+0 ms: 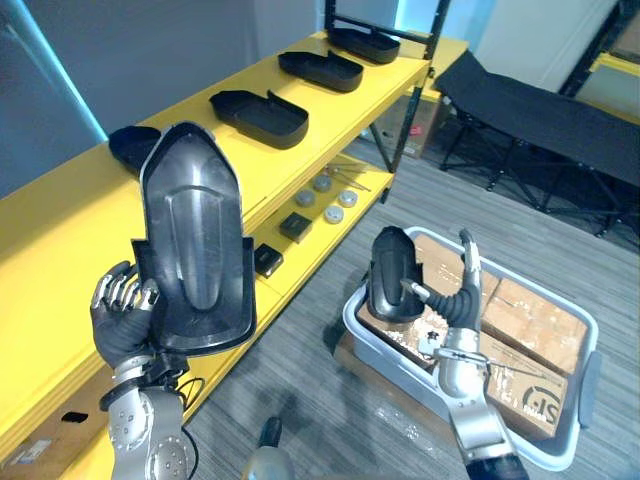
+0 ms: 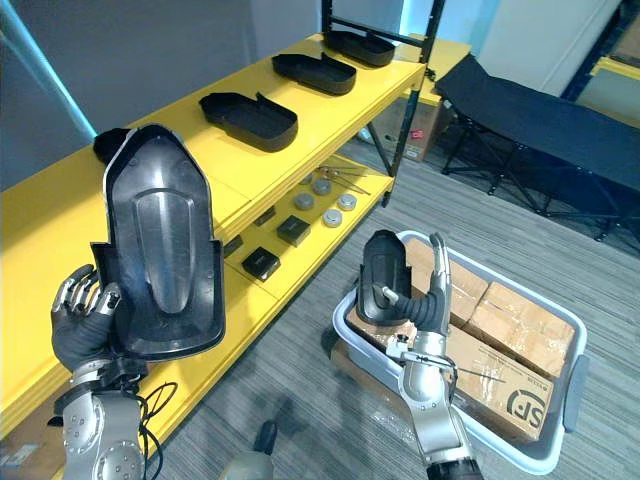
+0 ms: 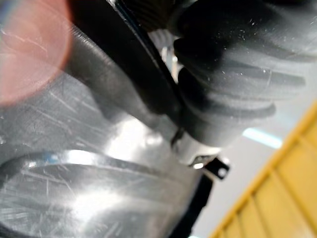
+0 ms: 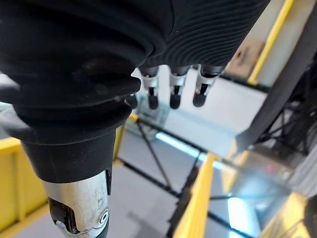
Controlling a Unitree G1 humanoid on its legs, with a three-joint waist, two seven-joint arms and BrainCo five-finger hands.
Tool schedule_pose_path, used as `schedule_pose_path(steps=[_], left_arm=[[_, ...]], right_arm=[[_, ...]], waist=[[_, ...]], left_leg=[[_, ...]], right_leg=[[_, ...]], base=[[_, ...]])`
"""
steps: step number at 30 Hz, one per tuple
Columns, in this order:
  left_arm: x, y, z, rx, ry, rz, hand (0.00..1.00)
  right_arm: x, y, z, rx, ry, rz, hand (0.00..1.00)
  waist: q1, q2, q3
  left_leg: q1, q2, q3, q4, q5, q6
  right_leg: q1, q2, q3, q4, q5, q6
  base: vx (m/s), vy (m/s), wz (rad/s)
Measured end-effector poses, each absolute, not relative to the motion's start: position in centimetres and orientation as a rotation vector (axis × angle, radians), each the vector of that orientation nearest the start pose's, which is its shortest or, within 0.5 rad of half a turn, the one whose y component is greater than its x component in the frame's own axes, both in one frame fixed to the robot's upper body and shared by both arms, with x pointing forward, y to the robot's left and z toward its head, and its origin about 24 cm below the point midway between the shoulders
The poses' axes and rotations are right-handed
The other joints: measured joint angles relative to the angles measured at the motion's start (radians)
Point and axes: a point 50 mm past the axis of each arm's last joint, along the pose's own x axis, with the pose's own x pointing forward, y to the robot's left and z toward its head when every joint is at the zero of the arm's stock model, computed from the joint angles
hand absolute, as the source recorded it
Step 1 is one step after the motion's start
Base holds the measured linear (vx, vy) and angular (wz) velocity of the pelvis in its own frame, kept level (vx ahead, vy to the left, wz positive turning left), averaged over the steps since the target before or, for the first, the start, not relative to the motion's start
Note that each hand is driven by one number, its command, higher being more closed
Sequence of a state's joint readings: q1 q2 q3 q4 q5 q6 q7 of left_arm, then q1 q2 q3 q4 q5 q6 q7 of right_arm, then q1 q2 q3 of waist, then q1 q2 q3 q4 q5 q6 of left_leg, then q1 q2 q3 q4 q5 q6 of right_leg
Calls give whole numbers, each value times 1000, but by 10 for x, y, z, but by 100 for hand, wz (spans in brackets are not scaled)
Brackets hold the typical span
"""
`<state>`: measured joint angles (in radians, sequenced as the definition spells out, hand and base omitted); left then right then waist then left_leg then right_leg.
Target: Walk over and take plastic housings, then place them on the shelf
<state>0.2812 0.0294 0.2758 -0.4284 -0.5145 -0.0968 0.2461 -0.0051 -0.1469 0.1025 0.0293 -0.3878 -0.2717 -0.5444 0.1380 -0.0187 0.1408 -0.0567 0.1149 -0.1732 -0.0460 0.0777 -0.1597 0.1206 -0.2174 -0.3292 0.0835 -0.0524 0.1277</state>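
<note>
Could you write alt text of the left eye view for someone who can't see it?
A robot's left hand holds a big black plastic housing upright by a yellow shelf carrying more housings. Its right hand is open and empty above a grey bin of cardboard boxes with another housing on top.

A long yellow shelf [image 1: 60, 230] runs along the wall on the left. Four black plastic housings sit in a row on its top board, well apart, open side up: the nearest [image 1: 128, 146] is partly hidden, then one [image 1: 258, 117], another [image 1: 320, 69], and the last [image 1: 365, 43] by the dark upright at the far end. On the lower board [image 1: 310, 262] lie four round grey discs [image 1: 324, 185] in a loose cluster, some thin metal rods [image 1: 350, 172] just beyond them, and two small black boxes [image 1: 295, 226], [image 1: 267, 260] nearer. The grey striped floor [image 1: 520, 240] carries a pale bin [image 1: 590, 380] holding cardboard boxes [image 1: 530, 310], and a black folding cot [image 1: 540, 110] farther back.
</note>
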Motion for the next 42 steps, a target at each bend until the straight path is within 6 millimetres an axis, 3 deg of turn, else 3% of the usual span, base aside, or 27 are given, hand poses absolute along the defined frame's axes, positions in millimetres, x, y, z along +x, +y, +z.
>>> schedule_pose_path(steps=[2,6,10,15,19,20,21,22,23,24,25,26,27,28,29,31,33,35,39,42], left_arm=[[174,245,87,-416,-283,564,100],[161,248,76,-453,-242,647,100],[151,257,75,-433,-247,712,100],[140,259,70,-442,-232,749,100],[128,264,71,-431,-231,749,100],[128,263,71,-436,-232,733,100],[130,261,71,-442,-236,702,100],[137,256,73,-451,-247,643,100],[145,249,75,-463,-254,582,100],[152,238,76,-483,-256,510,100],[155,234,77,-488,-255,480,100],[157,229,77,-496,-256,441,100],[156,229,77,-513,-255,431,100],[155,229,76,-514,-248,435,100],[155,229,76,-512,-247,431,100],[156,230,78,-506,-258,424,100],[156,232,81,-503,-268,444,100],[160,231,83,-509,-283,437,100],[163,230,86,-514,-299,440,100],[164,228,88,-519,-308,432,100]], right_arm=[[246,-167,72,-432,-407,-344,0],[244,-174,76,-389,-437,-339,0],[242,-161,79,-337,-488,-286,0],[242,-138,76,-331,-490,-196,0],[244,-133,72,-365,-485,-173,0],[242,-136,71,-378,-479,-187,0],[240,-143,69,-389,-461,-215,0],[237,-159,69,-413,-447,-273,0],[232,-176,70,-446,-437,-327,0],[226,-197,72,-496,-425,-395,0],[222,-205,73,-513,-421,-427,0],[215,-213,76,-523,-430,-474,0],[214,-214,79,-528,-447,-486,0],[213,-215,80,-533,-453,-483,0],[213,-211,78,-518,-449,-476,0],[214,-198,74,-482,-446,-436,0],[222,-181,83,-440,-521,-355,0],[227,-175,91,-418,-565,-327,0],[228,-166,91,-403,-571,-280,0],[228,-165,90,-406,-562,-266,0]], waist=[[4,9,0],[13,39,-10],[23,32,-9],[70,26,-9],[69,24,-8],[63,19,-6],[50,9,-9],[13,4,-6],[-5,15,0],[-24,31,9],[-27,33,10],[-30,26,11],[-29,32,13],[-28,50,11],[-44,56,16],[-39,43,38],[-22,25,58],[-28,4,70],[-35,16,75],[-40,43,83]], left_leg=[[-1,3,-17,-11,7,-4],[-5,12,-46,-11,19,-15],[-18,-5,-80,8,18,-15],[-21,-29,-125,18,16,-11],[-52,-48,-172,40,22,-3],[-73,-60,-157,43,22,54],[-98,-65,-87,44,13,191],[-140,-48,69,67,5,343],[-164,-27,187,86,-6,392],[-174,0,325,104,-37,408],[-179,7,384,114,-70,386],[-201,15,475,152,-89,310],[-218,18,488,288,-63,264],[-199,24,485,329,-49,242],[-190,18,485,340,-44,134],[-191,18,473,415,-91,134],[-191,17,377,476,-156,85],[-191,14,396,464,-157,86],[-190,-3,400,416,-130,90],[-188,-25,384,348,-77,90]], right_leg=[[5,4,-4,6,-51,34],[6,15,-29,35,-75,28],[23,4,-70,52,-84,39],[52,-12,-116,77,-117,35],[55,-24,-177,145,-166,38],[60,-36,-209,166,-179,36],[66,-49,-256,178,-181,36],[95,-55,-326,177,-171,42],[121,-56,-369,185,-171,42],[151,-64,-420,207,-171,43],[161,-73,-440,209,-171,42],[173,-103,-464,196,-172,42],[172,-128,-454,196,-195,44],[173,-122,-436,202,-198,51],[177,-136,-403,214,-194,56],[172,-159,-349,227,-179,64],[170,-160,-283,207,-173,73],[148,-169,-256,196,-168,68],[125,-179,-243,200,-163,66],[120,-177,-259,187,-153,83]], base=[[-72,-110,24],[-24,-69,19],[29,-36,32],[17,-18,30],[-5,-36,48],[-23,-28,97],[-23,-16,163],[-26,-2,208],[-18,39,240],[-11,74,180],[5,114,150],[79,177,78],[119,165,38],[139,144,-5],[88,116,-22],[65,161,-48],[42,84,-74],[-21,95,-35],[-54,60,0],[-48,9,25]])
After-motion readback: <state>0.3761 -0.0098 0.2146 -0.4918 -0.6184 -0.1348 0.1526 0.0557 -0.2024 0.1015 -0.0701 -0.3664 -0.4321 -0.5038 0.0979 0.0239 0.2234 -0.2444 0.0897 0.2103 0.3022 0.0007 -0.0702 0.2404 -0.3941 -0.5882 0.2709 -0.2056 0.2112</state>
